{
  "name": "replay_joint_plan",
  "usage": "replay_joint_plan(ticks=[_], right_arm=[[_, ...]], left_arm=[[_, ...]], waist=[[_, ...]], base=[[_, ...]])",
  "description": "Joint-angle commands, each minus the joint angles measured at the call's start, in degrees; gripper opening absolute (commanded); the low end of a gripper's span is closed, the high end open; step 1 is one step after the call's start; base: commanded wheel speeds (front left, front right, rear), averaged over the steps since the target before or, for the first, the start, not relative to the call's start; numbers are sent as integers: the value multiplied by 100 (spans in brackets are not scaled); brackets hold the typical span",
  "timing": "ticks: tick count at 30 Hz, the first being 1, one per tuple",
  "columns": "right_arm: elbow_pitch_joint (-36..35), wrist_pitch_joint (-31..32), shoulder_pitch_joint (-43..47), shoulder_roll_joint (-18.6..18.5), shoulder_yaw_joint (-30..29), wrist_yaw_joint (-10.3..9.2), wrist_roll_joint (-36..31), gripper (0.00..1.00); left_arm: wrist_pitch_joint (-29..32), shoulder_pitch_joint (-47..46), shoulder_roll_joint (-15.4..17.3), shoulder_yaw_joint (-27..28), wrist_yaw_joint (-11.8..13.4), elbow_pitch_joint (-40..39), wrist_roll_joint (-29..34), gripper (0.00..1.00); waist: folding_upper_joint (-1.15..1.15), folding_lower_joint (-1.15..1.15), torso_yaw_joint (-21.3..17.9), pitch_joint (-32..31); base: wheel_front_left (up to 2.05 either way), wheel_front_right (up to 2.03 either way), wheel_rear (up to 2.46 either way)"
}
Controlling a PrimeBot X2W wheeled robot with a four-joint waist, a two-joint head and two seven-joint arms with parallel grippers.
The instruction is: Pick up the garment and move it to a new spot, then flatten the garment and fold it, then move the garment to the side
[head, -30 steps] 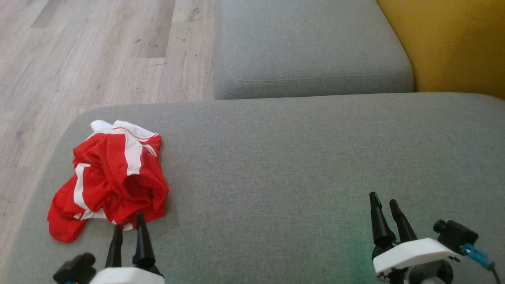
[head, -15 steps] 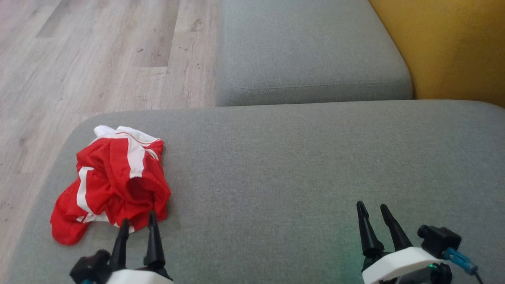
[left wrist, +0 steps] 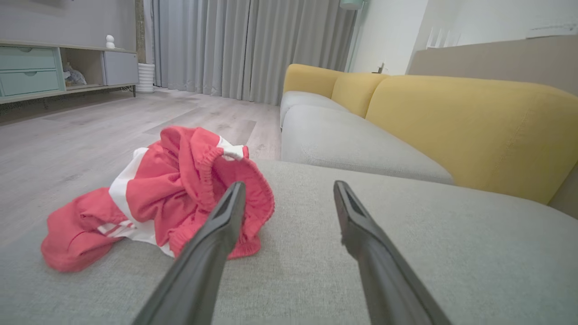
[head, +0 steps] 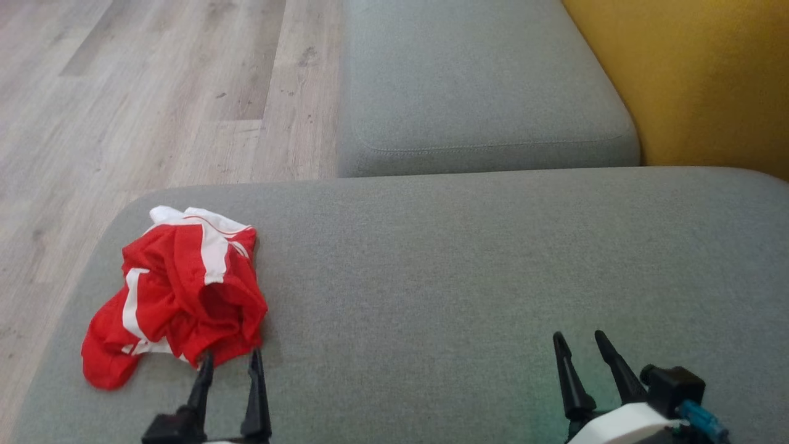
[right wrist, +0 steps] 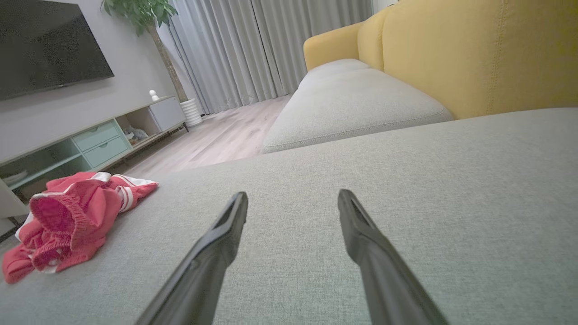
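The garment (head: 175, 290) is a crumpled red mesh heap with white stripes on the left part of the grey seat cushion (head: 431, 277). My left gripper (head: 230, 357) is open just in front of its near right edge, not touching it. In the left wrist view the garment (left wrist: 171, 198) lies ahead and left of the open left gripper (left wrist: 289, 186), partly behind the left finger. My right gripper (head: 578, 338) is open over bare cushion far to the right. In the right wrist view, the garment (right wrist: 67, 216) lies far left of the right gripper (right wrist: 292, 194).
A second grey cushion (head: 481, 92) lies beyond the seat, with a yellow backrest (head: 709, 80) at the right. Wood floor (head: 154, 92) runs past the cushion's left and far edges. A TV cabinet (right wrist: 90, 140) stands across the room.
The head camera has tilted, so the whole picture has slid down. Both grippers sit lower in view and a little closer together. The garment lies as before.
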Motion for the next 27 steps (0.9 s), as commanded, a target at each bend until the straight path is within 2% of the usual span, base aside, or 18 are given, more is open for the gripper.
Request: replay_joint_plan(ticks=[1, 19, 27], right_arm=[[-129, -117, -159, -54, 118, 38, -265, 100], [127, -410, -38, -66, 181, 44, -1589, 100], [171, -416, -12, -66, 144, 44, -1605, 100]], left_arm=[[-108, -142, 41, 115, 76, -110, 211, 100], [-397, 31, 15, 183, 328, 59, 1222, 100], [-403, 42, 5, 244, 338, 139, 1160, 100]], waist=[[0, 0, -13, -24], [0, 0, -135, -231], [0, 0, -159, -271]], base=[[0, 0, 0], [0, 0, 0], [0, 0, 0]])
